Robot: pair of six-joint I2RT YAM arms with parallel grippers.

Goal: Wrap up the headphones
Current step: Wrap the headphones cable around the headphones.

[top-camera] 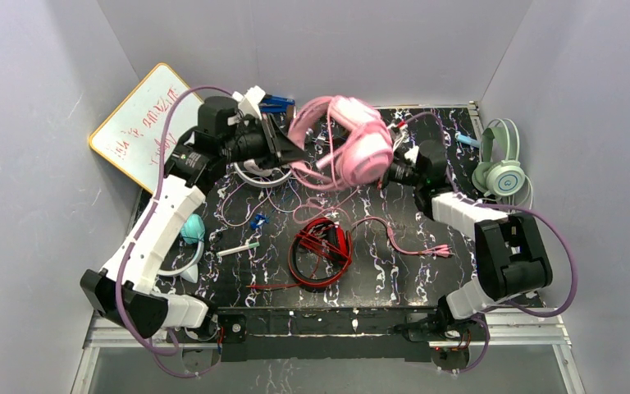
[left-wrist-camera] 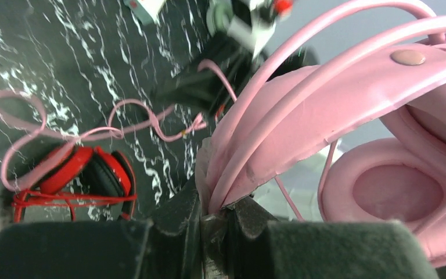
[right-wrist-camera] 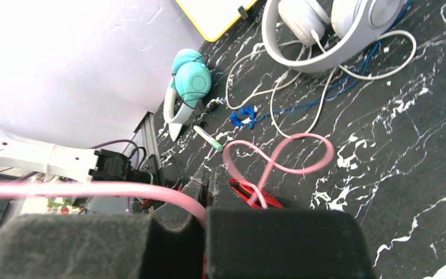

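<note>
The pink headphones (top-camera: 346, 141) hang above the back middle of the table. My left gripper (top-camera: 293, 153) is shut on their headband; in the left wrist view the band (left-wrist-camera: 325, 99) runs out of the closed gripper (left-wrist-camera: 223, 212). My right gripper (top-camera: 390, 174), just right of the cups, is shut on the pink cord (right-wrist-camera: 93, 190), which passes through the closed gripper (right-wrist-camera: 208, 181). More pink cord (top-camera: 410, 240) lies looped on the table. The red headphones (top-camera: 321, 246) lie wrapped at the centre. White headphones (right-wrist-camera: 325, 29), teal headphones (top-camera: 193, 228) and mint green headphones (top-camera: 500, 164) lie around them.
A whiteboard (top-camera: 141, 123) leans at the back left. A blue box (top-camera: 277, 104) sits behind my left wrist. A small blue item (top-camera: 257, 221) and a green-tipped marker (top-camera: 238, 249) lie left of the red headphones. Grey walls close in three sides.
</note>
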